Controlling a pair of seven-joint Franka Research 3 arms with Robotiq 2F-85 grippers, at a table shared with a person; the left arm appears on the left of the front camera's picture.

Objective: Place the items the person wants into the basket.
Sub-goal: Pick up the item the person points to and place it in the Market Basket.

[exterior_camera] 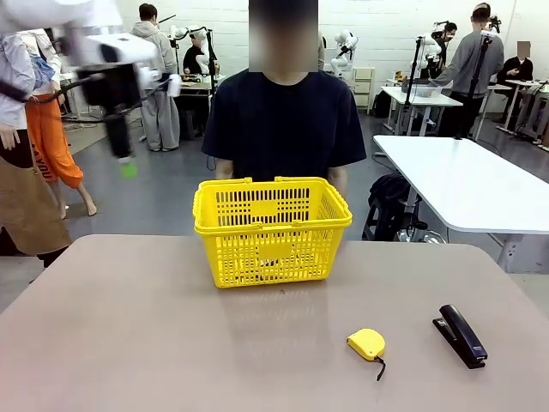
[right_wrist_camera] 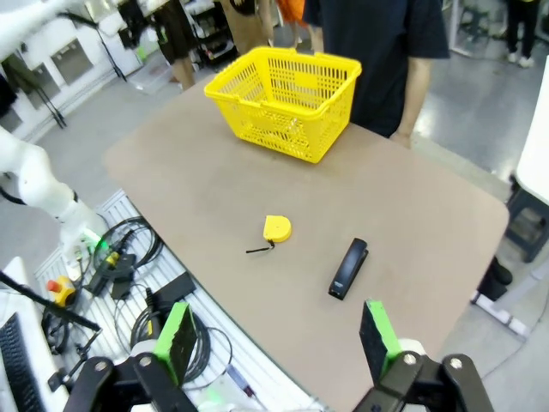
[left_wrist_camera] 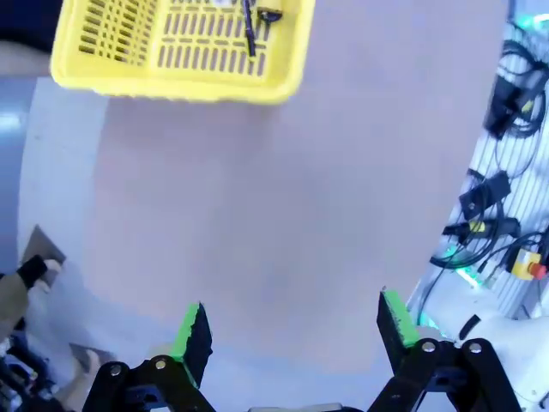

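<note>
At the far side of the table [exterior_camera: 129,343], directly in front of the person [exterior_camera: 283,120] in the black T-shirt, stands the bright yellow shopping basket [exterior_camera: 272,230], upright, its handles folded down along the rim. Seen from the left wrist camera, a thin black pen [left_wrist_camera: 250,30] lies on the basket's floor with another small dark item just beside it, too cut off at the frame edge to name. From the front, something pale and dark shows through the lattice at the bottom, but I cannot tell what it is.

On the bare tabletop nearer the robot lie a yellow tape measure [exterior_camera: 367,344] and, well to its right, a black stapler [exterior_camera: 461,335], both apart from the basket.

Raised high at the upper left of the front view, the left gripper [exterior_camera: 127,163] is motion-blurred; its own camera shows its green-padded fingers [left_wrist_camera: 190,330] spread wide over open table, holding nothing. The right gripper [right_wrist_camera: 279,339] hangs above the near table edge, fingers likewise wide apart and empty.
</note>
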